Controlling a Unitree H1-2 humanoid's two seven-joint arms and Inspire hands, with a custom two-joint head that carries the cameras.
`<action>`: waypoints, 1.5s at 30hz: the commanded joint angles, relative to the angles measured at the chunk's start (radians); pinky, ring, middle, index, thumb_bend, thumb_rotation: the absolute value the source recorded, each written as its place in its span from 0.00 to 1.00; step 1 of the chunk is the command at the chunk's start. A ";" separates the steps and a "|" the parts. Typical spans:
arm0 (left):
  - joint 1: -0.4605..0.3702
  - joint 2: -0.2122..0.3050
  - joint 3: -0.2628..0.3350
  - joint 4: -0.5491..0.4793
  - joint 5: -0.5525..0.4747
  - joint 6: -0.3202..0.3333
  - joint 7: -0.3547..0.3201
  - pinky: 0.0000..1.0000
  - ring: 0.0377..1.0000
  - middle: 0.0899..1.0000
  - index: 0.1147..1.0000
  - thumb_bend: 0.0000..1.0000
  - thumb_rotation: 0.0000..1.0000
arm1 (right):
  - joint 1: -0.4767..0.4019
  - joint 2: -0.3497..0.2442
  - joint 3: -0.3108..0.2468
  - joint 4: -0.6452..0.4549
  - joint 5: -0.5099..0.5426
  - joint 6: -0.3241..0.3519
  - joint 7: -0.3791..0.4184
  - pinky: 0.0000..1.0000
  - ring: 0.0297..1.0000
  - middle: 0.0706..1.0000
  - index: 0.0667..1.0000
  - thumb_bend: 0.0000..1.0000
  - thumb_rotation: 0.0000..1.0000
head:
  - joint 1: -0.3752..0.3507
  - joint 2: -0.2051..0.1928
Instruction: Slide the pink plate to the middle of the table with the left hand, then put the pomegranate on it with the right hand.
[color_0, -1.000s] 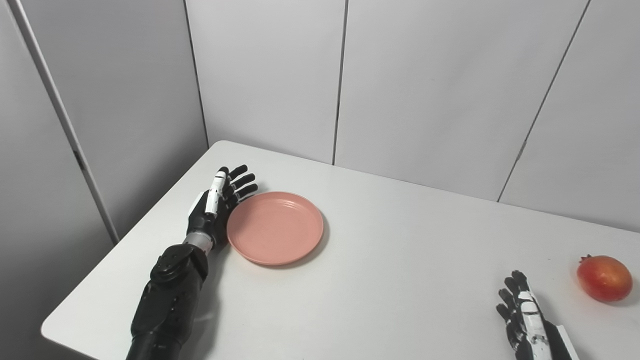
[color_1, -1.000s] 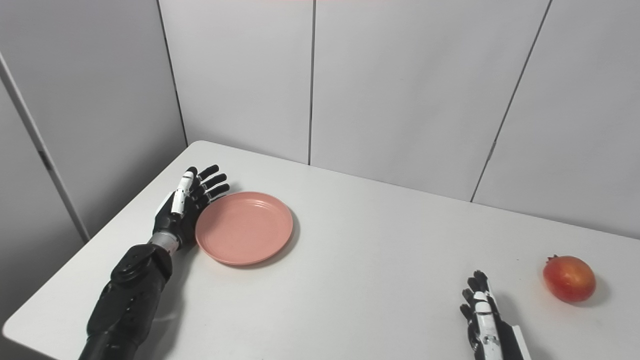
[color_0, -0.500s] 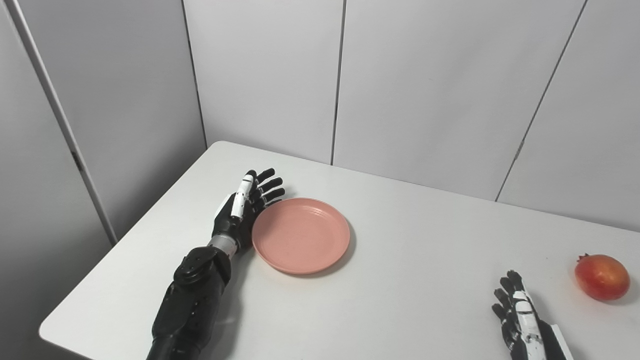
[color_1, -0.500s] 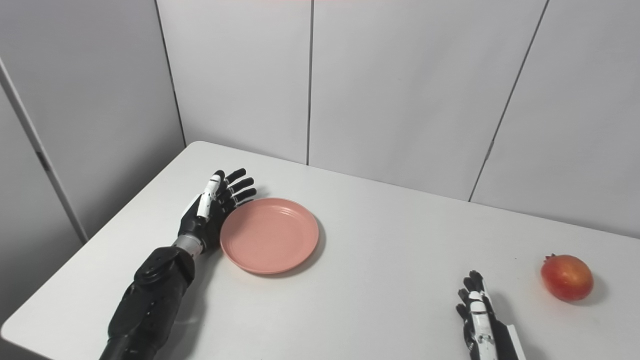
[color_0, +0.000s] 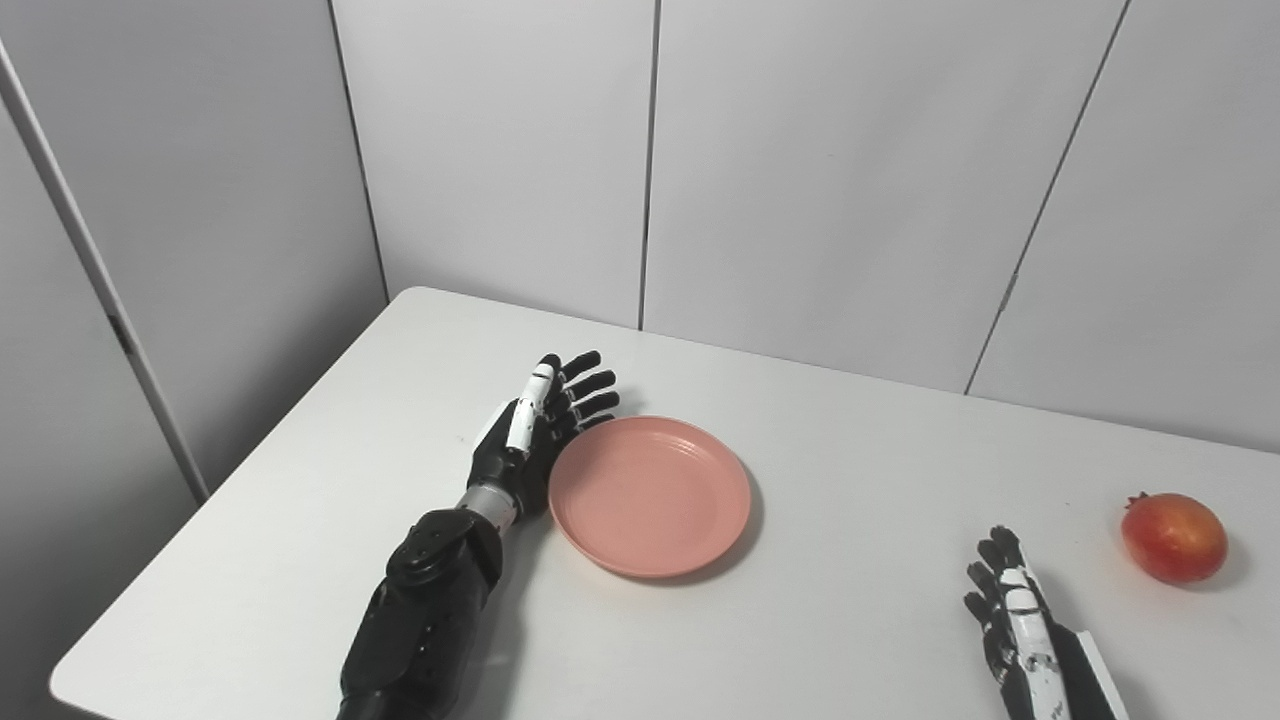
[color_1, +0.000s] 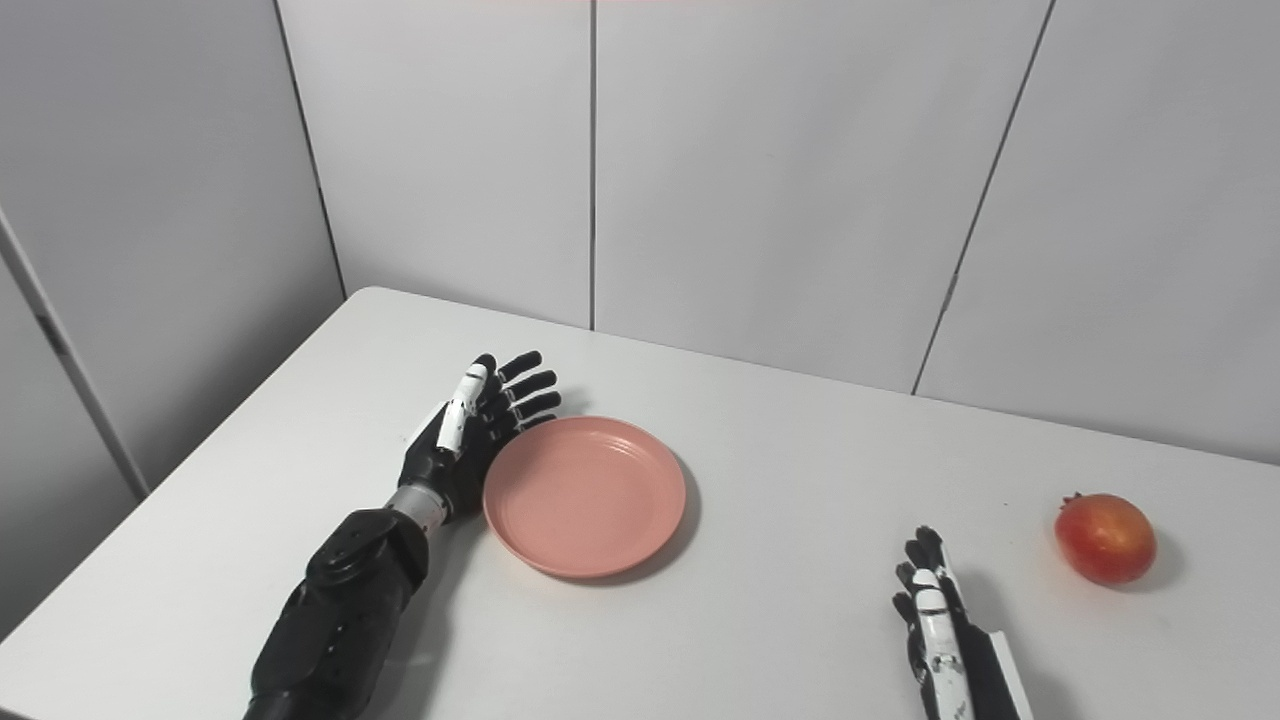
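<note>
While my open left hand (color_0: 530, 440) pressed the pink plate (color_0: 650, 495) left of table (color_0: 850, 600) centre, pomegranate (color_0: 1174, 537) sat untouched; right hand (color_0: 1020, 630) idle, open.

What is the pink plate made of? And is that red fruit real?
The pink plate looks like matte plastic: even colour, dull sheen, moulded rings inside. The pomegranate has smooth, slightly glossy red-orange skin and a small dark crown; whether it is real or a model, the pictures cannot tell.

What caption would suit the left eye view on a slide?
Left robot hand, open, presses against the pink plate; right robot hand waits open near the pomegranate.
</note>
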 joint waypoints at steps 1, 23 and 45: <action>-0.012 -0.014 -0.010 0.009 0.003 0.047 0.007 0.79 0.79 0.79 0.78 0.37 1.00 | -0.029 0.010 0.003 -0.038 0.004 -0.048 -0.002 1.00 1.00 1.00 1.00 0.17 1.00 | -0.009 0.009; 0.017 -0.129 -0.118 -0.050 0.034 0.098 0.000 0.77 0.78 0.78 0.77 0.36 1.00 | -0.048 0.031 -0.007 -0.064 0.003 -0.018 -0.024 1.00 0.98 0.99 1.00 0.22 1.00 | -0.115 0.086; 0.085 -0.169 -0.226 -0.165 0.092 0.129 -0.019 0.79 0.80 0.80 0.78 0.36 1.00 | -0.077 0.055 -0.013 -0.096 -0.003 0.025 -0.065 0.96 0.97 0.98 0.98 0.22 1.00 | -0.241 0.132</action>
